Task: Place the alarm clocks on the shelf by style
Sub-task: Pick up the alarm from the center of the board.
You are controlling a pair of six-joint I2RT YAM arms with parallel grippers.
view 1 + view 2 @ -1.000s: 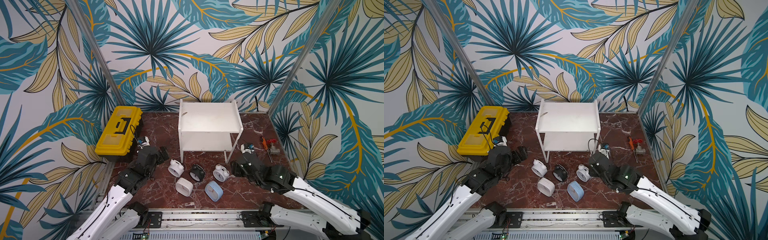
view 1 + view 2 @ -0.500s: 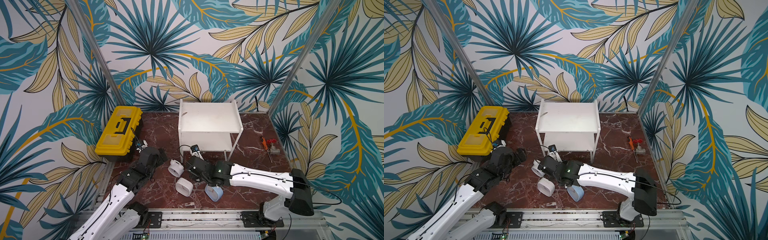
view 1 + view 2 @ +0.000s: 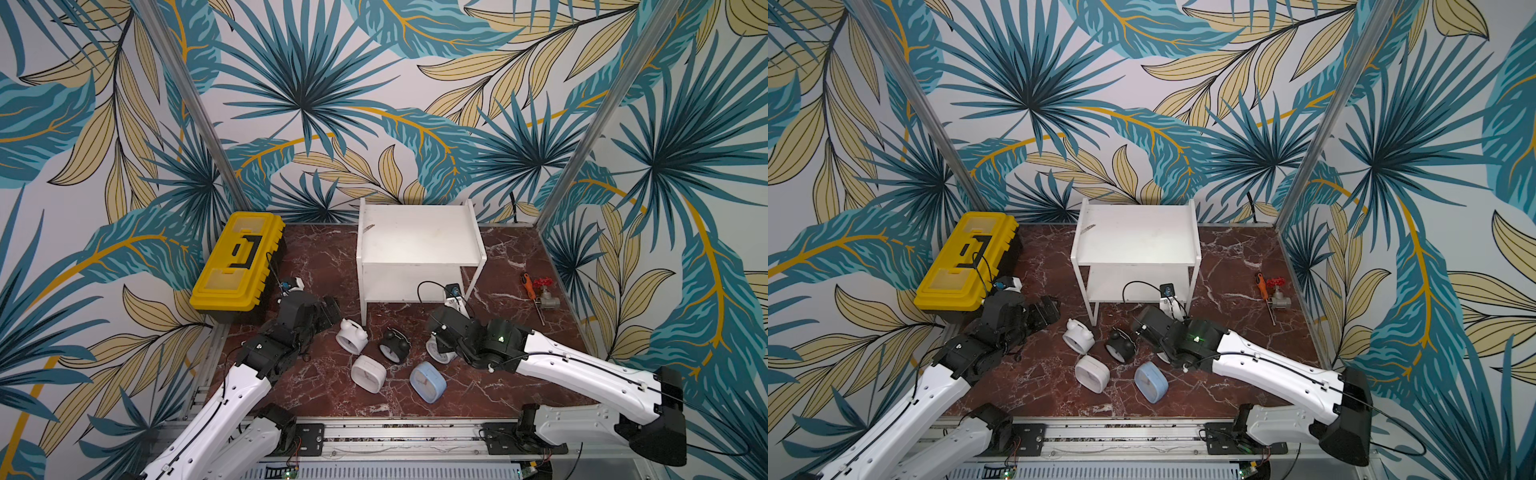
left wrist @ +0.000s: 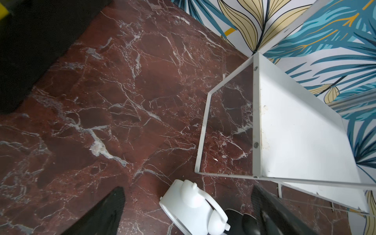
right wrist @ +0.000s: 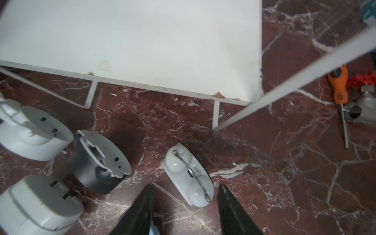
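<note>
White twin-bell alarm clock (image 5: pixel 188 175), lower centre of right wrist view: right fingers (image 5: pixel 142 207) part-open above it, not gripping; left fingers (image 4: pixel 109 209) wide open, holding nothing.

The right hand (image 5: pixel 186 186) has swung back over the rightmost white twin-bell clock (image 5: pixel 183 162), jaws narrowing.

Red-brown marble-look tabletop (image 4: pixel 122 101): polished, glossy, white veining. White two-tier shelf (image 5: pixel 142 40): matt painted board, front edge chipped to a brown core. White twin-bell clock (image 5: pixel 189 175): smooth glossy plastic, thin bright metal handle. Yellow toolbox (image 3: pixel 237 262): moulded plastic, slight sheen.
</note>
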